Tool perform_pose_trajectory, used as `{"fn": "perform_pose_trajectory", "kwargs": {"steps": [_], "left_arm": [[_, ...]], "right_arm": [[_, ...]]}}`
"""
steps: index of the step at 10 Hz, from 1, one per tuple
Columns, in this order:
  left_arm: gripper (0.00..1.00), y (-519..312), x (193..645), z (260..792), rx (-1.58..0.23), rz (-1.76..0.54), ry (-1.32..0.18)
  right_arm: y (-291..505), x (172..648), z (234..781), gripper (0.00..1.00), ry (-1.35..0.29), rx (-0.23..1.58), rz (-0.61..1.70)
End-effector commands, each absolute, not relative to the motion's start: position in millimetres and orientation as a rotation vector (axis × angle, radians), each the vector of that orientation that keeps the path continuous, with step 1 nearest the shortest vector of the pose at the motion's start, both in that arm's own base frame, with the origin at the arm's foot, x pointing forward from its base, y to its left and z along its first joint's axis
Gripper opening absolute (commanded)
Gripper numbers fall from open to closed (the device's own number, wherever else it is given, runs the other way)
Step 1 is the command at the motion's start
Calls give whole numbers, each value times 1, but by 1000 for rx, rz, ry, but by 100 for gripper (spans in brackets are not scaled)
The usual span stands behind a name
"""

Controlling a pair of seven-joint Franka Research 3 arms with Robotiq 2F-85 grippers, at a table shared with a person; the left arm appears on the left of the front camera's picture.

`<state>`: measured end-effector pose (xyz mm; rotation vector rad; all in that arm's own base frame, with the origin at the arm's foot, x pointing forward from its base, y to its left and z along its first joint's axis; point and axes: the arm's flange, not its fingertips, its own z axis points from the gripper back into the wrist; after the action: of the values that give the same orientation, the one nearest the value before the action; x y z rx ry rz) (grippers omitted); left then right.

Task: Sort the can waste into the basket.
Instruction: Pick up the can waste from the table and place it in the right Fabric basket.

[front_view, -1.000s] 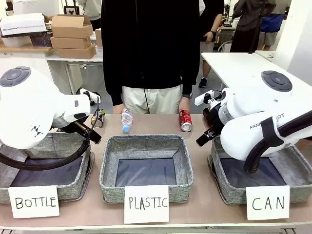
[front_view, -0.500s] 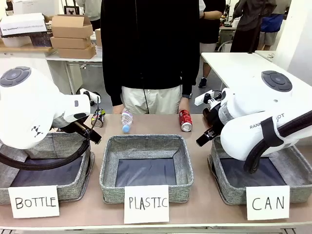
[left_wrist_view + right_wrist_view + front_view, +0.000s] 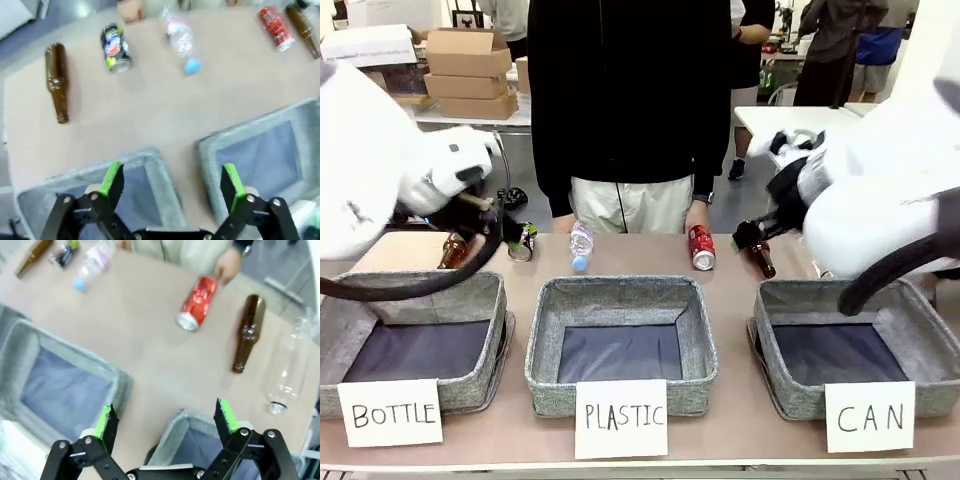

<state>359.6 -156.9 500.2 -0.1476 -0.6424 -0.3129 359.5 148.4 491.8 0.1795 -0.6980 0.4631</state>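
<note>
The red can lies on its side at the table's far edge, in front of the person; it also shows as the red can and the red can. Far left lies the black can, seen too as the black can. At the near right stands the grey CAN basket, its floor bare. My right gripper hangs open high over that basket's far left corner, well short of the red can. Open too is my left gripper, high between two baskets.
A brown bottle lies right of the red can, another brown bottle at far left. A small plastic bottle lies mid-table and a clear bottle at far right. PLASTIC basket and BOTTLE basket stand alongside. A hand rests near the red can.
Both arms have lifted and swung outward, uncovering the two brown bottles. The cans and baskets have not moved.
</note>
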Motion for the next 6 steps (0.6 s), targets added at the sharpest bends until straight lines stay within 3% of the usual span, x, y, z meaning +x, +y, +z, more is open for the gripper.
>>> {"fn": "perform_pose_trajectory", "kwargs": {"steps": [1,2,3,4,5,6], "left_arm": [[100,-144,290,520,-278,-376,-736],[100,-143,274,514,-336,-484,-719],[100,-161,332,539,-212,-316,-700],[100,-161,332,539,-212,-316,-700],[100,-168,304,568,-276,-375,-737],[100,-167,316,568,-508,-326,-572]], "right_arm": [[112,282,504,100,-704,254,505],[107,261,497,100,-713,188,497],[138,338,526,100,-719,218,465],[138,338,526,100,-719,218,465],[129,312,552,100,-728,229,478],[129,328,558,100,-618,593,427]]}}
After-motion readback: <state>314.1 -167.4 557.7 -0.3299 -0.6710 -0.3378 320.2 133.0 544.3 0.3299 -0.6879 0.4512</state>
